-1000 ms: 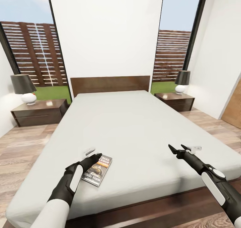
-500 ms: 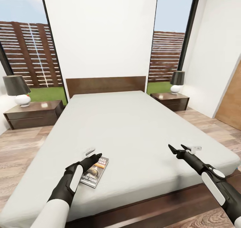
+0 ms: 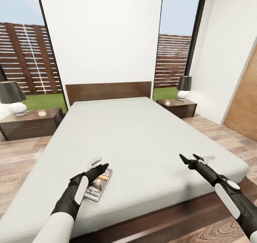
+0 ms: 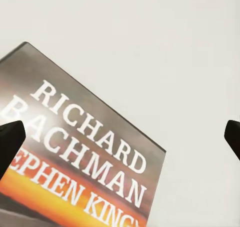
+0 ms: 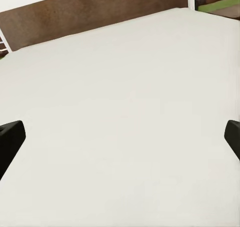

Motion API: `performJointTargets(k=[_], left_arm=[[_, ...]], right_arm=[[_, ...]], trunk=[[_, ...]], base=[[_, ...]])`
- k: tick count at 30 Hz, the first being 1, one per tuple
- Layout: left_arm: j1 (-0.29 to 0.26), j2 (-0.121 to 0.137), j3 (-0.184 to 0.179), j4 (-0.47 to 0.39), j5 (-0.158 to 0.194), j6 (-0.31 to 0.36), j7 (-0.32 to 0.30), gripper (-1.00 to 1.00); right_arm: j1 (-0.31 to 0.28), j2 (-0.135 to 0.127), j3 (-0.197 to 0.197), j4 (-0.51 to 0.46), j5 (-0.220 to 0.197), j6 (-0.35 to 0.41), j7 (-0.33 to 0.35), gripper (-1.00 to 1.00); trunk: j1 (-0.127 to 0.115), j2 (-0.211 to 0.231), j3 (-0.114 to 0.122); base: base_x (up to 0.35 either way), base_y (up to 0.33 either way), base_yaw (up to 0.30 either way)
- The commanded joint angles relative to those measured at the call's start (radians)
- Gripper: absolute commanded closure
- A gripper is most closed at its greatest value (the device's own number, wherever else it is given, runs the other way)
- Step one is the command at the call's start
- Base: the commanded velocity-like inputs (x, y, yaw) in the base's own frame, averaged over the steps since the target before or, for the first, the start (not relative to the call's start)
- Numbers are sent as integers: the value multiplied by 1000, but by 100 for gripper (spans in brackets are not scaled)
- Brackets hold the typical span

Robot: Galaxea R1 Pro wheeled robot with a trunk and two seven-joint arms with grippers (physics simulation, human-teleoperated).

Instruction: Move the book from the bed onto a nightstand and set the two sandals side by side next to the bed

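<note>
Book (image 3: 99,185) lies flat on the bed (image 3: 142,139), near the foot edge, about 7 o'clock from mattress centre; cover reads "Richard Bachman". Left gripper (image 3: 101,167) hovers over the book's top end, fingers spread wide. Right gripper (image 3: 191,158) at 4 o'clock over bare mattress, also spread, holding nothing. Nightstands (image 3: 30,122) (image 3: 177,108) flank the headboard (image 3: 109,91), each carrying a lamp (image 3: 12,97).

Bright even daylight, soft wide-angle renders
</note>
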Motion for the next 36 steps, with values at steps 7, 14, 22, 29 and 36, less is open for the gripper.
performJointTargets(k=[7, 14, 22, 29, 36], left_arm=[[-1, -1, 5, -1, 3, 7, -4, -100], [-1, -1, 5, -1, 3, 7, -4, -100], [-1, -1, 5, -1, 3, 7, -4, -100], [-1, -1, 5, -1, 3, 7, -4, -100], [-1, 0, 9, -4, 2, 6, -4, -100]], right_arm=[[-1, -2, 3, 0, -10, 0, 2, -100], [-1, -1, 3, 0, -10, 0, 2, -100], [-1, -2, 3, 0, -10, 0, 2, -100], [-1, -1, 3, 0, -10, 0, 2, -100], [-1, -1, 3, 0, -10, 0, 1, -100]], trunk=[[0, 0, -1], [0, 0, -1], [0, 0, -1], [0, 0, -1], [0, 0, -1]], base=[[0, 0, -4], [0, 0, 0], [0, 0, 0], [0, 0, -20], [0, 0, -3]])
